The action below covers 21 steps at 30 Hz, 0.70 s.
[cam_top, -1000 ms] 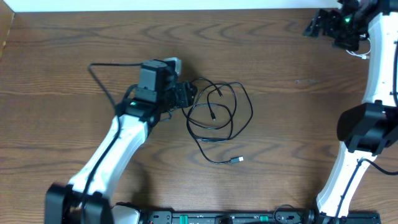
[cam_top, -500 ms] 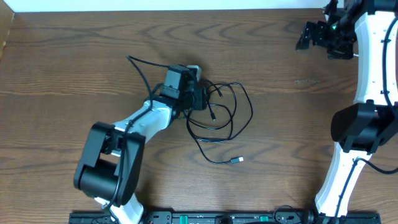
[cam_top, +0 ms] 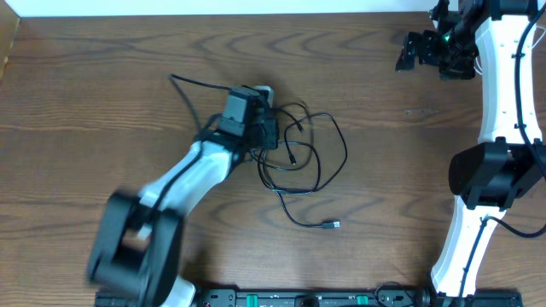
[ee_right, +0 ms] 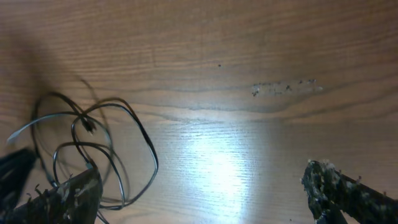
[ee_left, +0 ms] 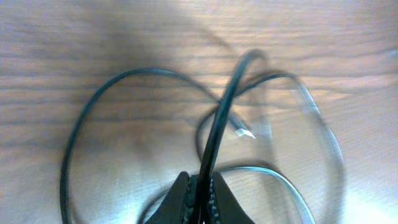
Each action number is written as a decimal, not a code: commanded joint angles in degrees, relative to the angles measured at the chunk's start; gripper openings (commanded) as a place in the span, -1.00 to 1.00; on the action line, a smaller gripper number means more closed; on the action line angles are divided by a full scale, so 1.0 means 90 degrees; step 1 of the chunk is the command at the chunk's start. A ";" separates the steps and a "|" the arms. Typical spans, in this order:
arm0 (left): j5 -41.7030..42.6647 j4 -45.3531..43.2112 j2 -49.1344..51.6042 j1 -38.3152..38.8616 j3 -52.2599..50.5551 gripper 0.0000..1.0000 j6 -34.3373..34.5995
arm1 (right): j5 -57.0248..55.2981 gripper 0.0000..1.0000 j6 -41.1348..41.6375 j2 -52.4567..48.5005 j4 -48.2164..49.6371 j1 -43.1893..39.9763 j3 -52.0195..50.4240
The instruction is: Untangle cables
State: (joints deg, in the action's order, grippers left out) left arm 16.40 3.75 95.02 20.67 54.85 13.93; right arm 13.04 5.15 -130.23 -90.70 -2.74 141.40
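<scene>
Clamping black cable (ee_left: 219,121) — left gripper (ee_left: 200,188)

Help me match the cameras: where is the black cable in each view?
Overhead: cable at centre, looped right of the left tool.
Left wrist: cable rises from bottom centre, pinched in the tool.
Right wrist: cable looped at lower left.
Landmark: the left tool's pinch, seen overhead and in left wrist.

dark wood tbl (cam_top: 77,94) | white strip (cam_top: 213,7) far edge | glare (ee_right: 217,155) on grain
</scene>
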 commanded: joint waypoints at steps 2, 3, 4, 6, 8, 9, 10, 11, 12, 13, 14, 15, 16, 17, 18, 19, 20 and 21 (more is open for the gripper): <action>0.0685 0.0257 -0.2203 -0.0007 0.0063 -0.85 0.0355 | 0.0015 0.98 -0.0131 -0.0027 -0.0027 0.0083 -0.0022; 0.0707 0.0318 -0.2545 -0.0007 0.0063 -0.85 0.0474 | 0.0053 0.99 -0.0136 -0.0027 -0.0024 0.0104 -0.0022; 0.0704 0.0347 -0.2922 -0.0007 0.0063 -0.85 0.0520 | 0.0114 0.99 -0.0192 -0.0027 -0.0024 0.0129 -0.0022; 0.0699 0.0330 -0.3599 -0.0007 0.0063 -0.85 0.0585 | 0.0498 0.98 -0.0661 -0.0027 -0.0039 0.0192 -0.0022; 0.0631 0.0141 -0.4146 -0.0010 0.0063 -0.85 0.0617 | 0.1098 0.98 -0.1246 -0.0027 -0.0104 0.0260 -0.0022; 0.0551 0.0066 -0.4282 -0.0010 0.0063 -0.85 0.0682 | 0.1326 0.99 -0.1430 -0.0027 -0.0148 0.0282 -0.0022; 0.0437 -0.0010 -0.4413 -0.0010 0.0063 -0.85 0.0763 | 0.1447 0.98 -0.1508 -0.0027 -0.0172 0.0299 -0.0022; 0.0294 -0.0114 -0.4544 -0.0010 0.0063 -0.85 0.0865 | 0.1685 0.99 -0.1644 -0.0027 -0.0219 0.0330 -0.0022; 0.0095 -0.0306 -0.4707 -0.0015 0.0063 -0.85 0.0984 | 0.1855 0.99 -0.1736 -0.0027 -0.0248 0.0357 -0.0022; -0.0058 -0.0520 -0.4828 -0.0012 0.0063 -0.85 0.1105 | 0.2098 0.99 -0.1877 -0.0027 -0.0299 0.0396 -0.0022; -0.0148 -0.0685 -0.4898 -0.0015 0.0063 -0.85 0.1185 | 0.2208 0.99 -0.1960 -0.0027 -0.0325 0.0415 -0.0022; -0.0284 -0.0894 -0.4971 -0.0012 0.0063 -0.85 0.1292 | 0.2327 0.99 -0.2050 -0.0027 -0.0350 0.0435 -0.0022; -0.0488 -0.1144 -0.5047 -0.0015 0.0066 -0.85 0.1447 | 0.2419 0.99 -0.2125 -0.0027 -0.0362 0.0459 -0.0022; -0.0644 -0.1309 -0.5093 -0.0012 0.0066 -0.85 0.1593 | 0.2436 0.99 -0.2132 -0.0027 -0.0364 0.0481 -0.0022; -0.0821 -0.1486 -0.5161 -0.0015 0.0070 -0.85 0.1865 | 0.2436 0.98 -0.2135 -0.0027 -0.0359 0.0510 -0.0022; -0.0916 -0.1603 -0.5224 -0.0015 0.0083 -0.85 0.2084 | 0.2455 0.99 -0.2227 -0.0027 -0.0362 0.0551 -0.0022; -0.0928 -0.1651 -0.5265 -0.0015 0.0100 -0.85 0.2181 | 0.2455 0.99 -0.2273 -0.0027 -0.0359 0.0600 -0.0022; -0.0928 -0.1707 -0.5316 -0.0015 0.0126 -0.85 0.2293 | 0.2458 0.99 -0.2295 -0.0027 -0.0357 0.0646 -0.0022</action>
State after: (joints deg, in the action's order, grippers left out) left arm 11.64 -10.09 48.80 20.69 55.00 28.62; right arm 32.56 -12.67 -130.26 -93.80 1.74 141.27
